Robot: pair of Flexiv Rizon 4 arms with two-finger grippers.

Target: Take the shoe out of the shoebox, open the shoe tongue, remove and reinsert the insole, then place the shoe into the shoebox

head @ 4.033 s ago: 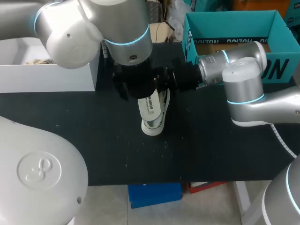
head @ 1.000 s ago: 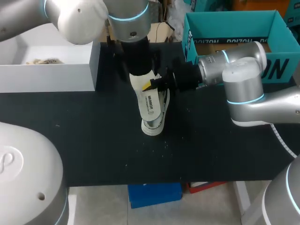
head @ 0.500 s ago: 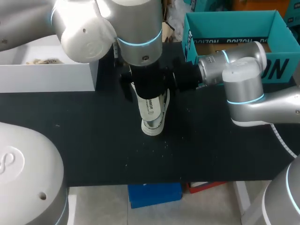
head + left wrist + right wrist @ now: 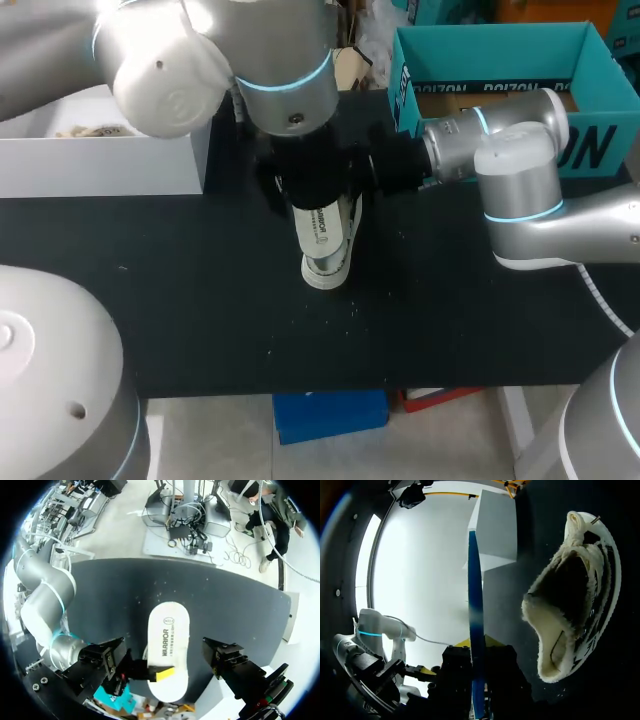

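A white shoe [image 4: 326, 268] lies on the black table; the right wrist view shows its fleecy lining [image 4: 570, 595] beside that gripper. Above the shoe is the white printed insole [image 4: 319, 226], which the left wrist view shows flat [image 4: 169, 645]. From the right wrist it shows edge-on as a thin blue strip [image 4: 474, 630]. My right gripper [image 4: 476, 652] is shut on the insole's edge, and one of its yellow tips [image 4: 162, 673] presses on it. My left gripper [image 4: 167, 660] hangs over the insole, open wide with a finger on either side. It hides the insole's far end in the head view.
The teal shoebox [image 4: 402, 60] stands open at the back right, behind my right arm [image 4: 520, 170]. A white box [image 4: 110, 160] sits at the back left. The table's black top [image 4: 200, 300] stretches to its front edge.
My left arm has shifted only slightly above the insole, covering the right gripper's yellow tip in the head view. The right arm, shoe and insole have stayed put.
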